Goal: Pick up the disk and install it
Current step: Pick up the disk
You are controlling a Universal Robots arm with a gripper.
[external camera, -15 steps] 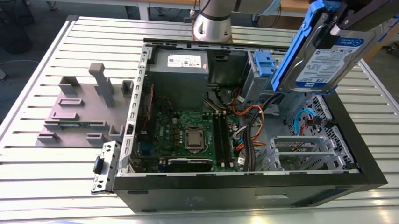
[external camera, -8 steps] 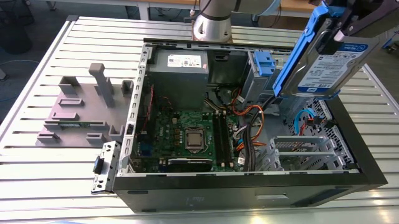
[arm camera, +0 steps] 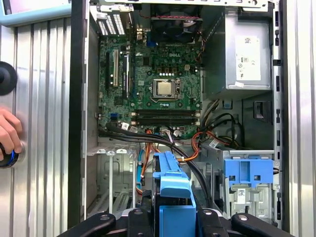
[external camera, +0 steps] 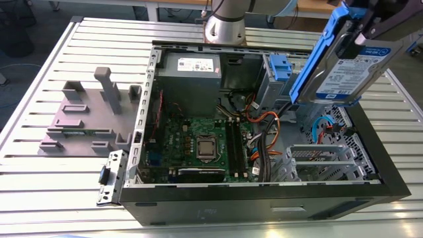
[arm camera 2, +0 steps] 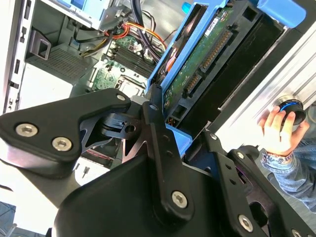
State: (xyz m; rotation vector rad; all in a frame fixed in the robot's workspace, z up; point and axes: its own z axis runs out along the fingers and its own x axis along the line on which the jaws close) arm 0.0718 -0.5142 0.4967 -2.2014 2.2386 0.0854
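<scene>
i have the disk point(external camera: 347, 62) clamped in my pincer point(arm camera 2: 170, 136), its black fingers point(arm camera 2: 153, 123) closed on the blue bracket, and the drive is held on edge, off the desk point(external camera: 39, 168), above the open computer case point(external camera: 264, 198). in the second wrist view the bare circuit side and the connector end of the disk face the wrist camera, in plain view. to do this well i judge the grip must sit square on the bracket, not on the board, so the drive does not twist as it goes in.

just below my pincer in the first wrist view lies the bundle of orange and black cables point(arm camera: 163, 143); these could snag the bracket, so i would keep the disk clear of them. beside them stands the drive bay with a small blue latch piece point(arm camera: 248, 170), and the metal cage point(external camera: 324, 161) near the case's front. further off are the motherboard point(arm camera: 148, 84) and the grey power supply point(arm camera: 244, 54). a person's hand point(arm camera: 9, 131) rests on a knob at the desk's edge.
</scene>
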